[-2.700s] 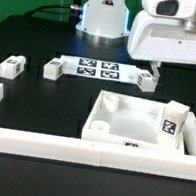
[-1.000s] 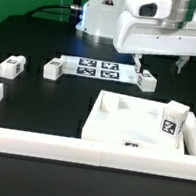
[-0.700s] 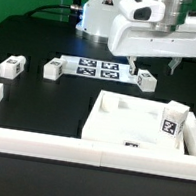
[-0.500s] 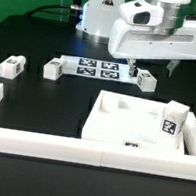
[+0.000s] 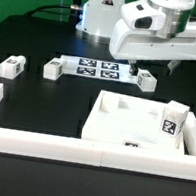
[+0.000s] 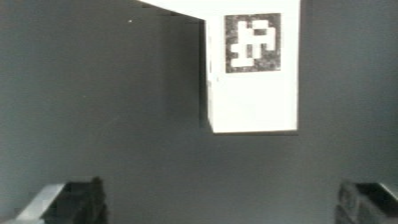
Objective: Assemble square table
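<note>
Short white tagged leg [image 5: 146, 82] lies toward the exterior view's right; gripper [image 5: 153, 67] spread wide above it, holding nothing.

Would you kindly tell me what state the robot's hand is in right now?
Hand: open, holding nothing; it hovers by a white leg without touching it.
</note>
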Motion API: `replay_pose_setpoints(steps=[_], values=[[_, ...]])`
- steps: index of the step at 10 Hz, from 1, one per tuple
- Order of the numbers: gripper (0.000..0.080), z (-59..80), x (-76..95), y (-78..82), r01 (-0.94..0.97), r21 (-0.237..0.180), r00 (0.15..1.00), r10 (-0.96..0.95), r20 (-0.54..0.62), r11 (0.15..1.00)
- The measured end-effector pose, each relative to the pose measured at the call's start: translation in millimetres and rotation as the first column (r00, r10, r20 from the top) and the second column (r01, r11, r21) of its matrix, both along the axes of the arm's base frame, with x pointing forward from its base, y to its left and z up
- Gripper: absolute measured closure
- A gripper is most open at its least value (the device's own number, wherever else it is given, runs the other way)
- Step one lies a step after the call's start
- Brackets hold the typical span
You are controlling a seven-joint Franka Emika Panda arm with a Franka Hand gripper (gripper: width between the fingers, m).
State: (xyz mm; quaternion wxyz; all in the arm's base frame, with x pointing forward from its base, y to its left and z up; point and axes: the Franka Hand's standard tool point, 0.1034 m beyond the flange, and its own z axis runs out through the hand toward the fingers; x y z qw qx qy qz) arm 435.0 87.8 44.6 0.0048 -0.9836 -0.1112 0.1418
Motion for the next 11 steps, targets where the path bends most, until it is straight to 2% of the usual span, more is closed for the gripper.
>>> replay_pose_setpoints(steps=[1, 3, 4, 6, 7, 8, 10, 11], values=[[0.0151, -1.5, -1.5, 1.5, -0.010, -0.018, 0.997, 0.009, -0.073, 1.000], [0.0151, -3.0, -2.6, 8.6, -0.069, -0.016, 0.981, 0.065, -0.184, 0.998], [0.0151, -2.9, -7.1, 8.3, -0.069, -0.026, 0.961, 0.059, -0.272, 0.997], [0.0151, -5.3, -7.0, 9.4, -0.075, -0.037, 0.925, 0.055, -0.375, 0.997], [0.0151, -4.6, -13.2, 8.8, -0.080, -0.046, 0.888, 0.051, -0.458, 0.996], [0.0151, -4.6, -16.1, 3.7, -0.092, -0.089, 0.855, 0.032, -0.518, 0.992], [0.0151, -8.4, -26.2, 4.5, -0.089, -0.138, 0.782, -0.017, -0.624, 0.986], [0.0151, -12.5, -27.4, 7.2, -0.098, -0.148, 0.749, -0.025, -0.662, 0.984]])
